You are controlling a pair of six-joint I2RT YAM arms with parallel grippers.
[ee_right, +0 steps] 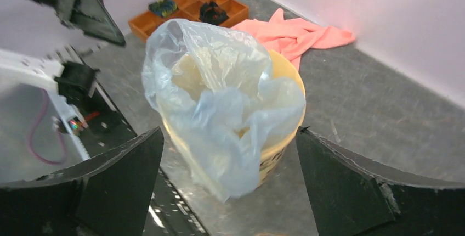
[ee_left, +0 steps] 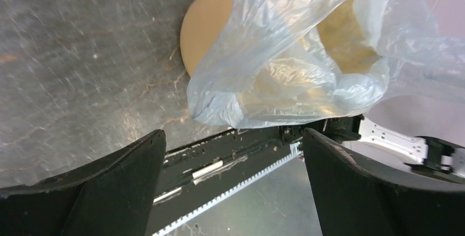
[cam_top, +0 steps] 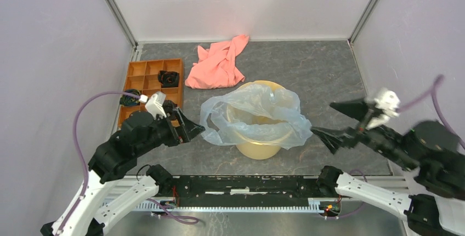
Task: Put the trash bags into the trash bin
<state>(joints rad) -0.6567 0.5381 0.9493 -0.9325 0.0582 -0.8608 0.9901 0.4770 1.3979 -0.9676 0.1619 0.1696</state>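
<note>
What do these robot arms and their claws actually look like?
Both arms are black higher up, white near their bases. The left gripper and right gripper each have two black wedge-shaped fingers, a white block behind them and a purple cable trailing back.

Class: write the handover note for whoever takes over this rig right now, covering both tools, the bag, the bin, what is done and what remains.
Left tool: open, empty, close to the bag's left side.
Right tool: open, empty, close to the bag's right edge.
Trash bag: draped over the upright trash bin, mouth spread, partly sunk inside, film hanging outside the rim.
Done: bag is on the bin.
Remaining: probably pull the bag's mouth down over the rim.
</note>
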